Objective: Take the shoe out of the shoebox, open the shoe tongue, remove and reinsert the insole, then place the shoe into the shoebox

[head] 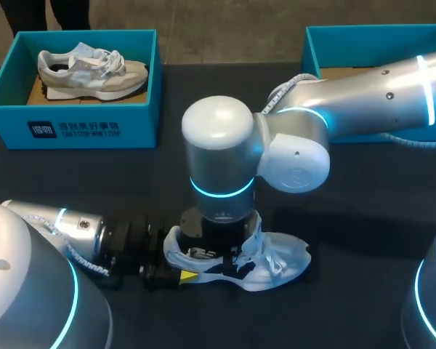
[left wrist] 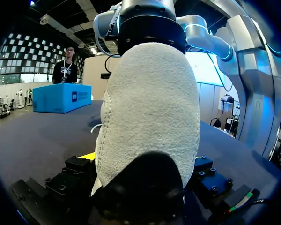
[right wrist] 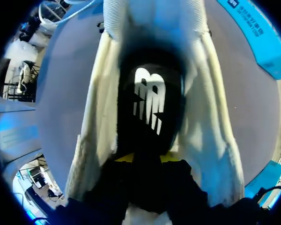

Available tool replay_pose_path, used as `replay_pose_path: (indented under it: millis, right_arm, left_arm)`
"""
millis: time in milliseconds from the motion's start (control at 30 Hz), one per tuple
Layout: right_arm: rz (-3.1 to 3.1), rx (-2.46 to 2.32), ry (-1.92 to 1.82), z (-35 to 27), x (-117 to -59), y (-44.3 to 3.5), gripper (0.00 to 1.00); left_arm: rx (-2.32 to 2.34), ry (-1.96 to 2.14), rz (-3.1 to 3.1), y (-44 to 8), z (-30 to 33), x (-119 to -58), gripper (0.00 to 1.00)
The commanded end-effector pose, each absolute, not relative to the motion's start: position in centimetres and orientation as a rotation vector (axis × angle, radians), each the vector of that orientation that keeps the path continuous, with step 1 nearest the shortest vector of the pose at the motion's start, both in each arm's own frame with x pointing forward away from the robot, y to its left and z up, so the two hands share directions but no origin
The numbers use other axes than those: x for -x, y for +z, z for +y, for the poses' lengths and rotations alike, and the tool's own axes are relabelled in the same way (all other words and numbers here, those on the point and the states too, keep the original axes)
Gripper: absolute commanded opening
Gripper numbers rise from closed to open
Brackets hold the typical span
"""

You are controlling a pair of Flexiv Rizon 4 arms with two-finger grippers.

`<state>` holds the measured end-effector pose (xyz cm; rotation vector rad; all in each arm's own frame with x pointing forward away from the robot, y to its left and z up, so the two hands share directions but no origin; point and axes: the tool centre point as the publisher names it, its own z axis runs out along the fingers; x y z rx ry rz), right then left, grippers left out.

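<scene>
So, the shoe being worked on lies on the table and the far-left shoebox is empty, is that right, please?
Not quite. The far-left shoebox is not empty: the head view shows a second shoe lying inside it. The shoe being worked on does lie on the table.

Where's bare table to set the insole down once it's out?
Free: the table strip between the left shoebox and the left gripper; also the stretch beyond the toe of the shoe. Crowded: the heel end, held by the left gripper, with the right gripper inside.
</scene>
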<state>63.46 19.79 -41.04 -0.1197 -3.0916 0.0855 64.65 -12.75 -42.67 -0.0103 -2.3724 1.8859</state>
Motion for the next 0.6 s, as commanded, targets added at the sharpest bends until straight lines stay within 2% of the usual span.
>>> replay_pose_path:
  millis: [33,600]
  right_arm:
    - [-3.078,0.122,0.092,20.8,-61.7,-46.4,0.00]
    - [-3.194,0.116,-0.188,19.6,-61.1,-41.1,0.00]
  left_arm:
    - [0.005,1.884,-2.376,-42.9,-12.8,-64.7,0.00]
    - [0.005,1.884,-2.376,-42.9,-12.8,-64.7,0.00]
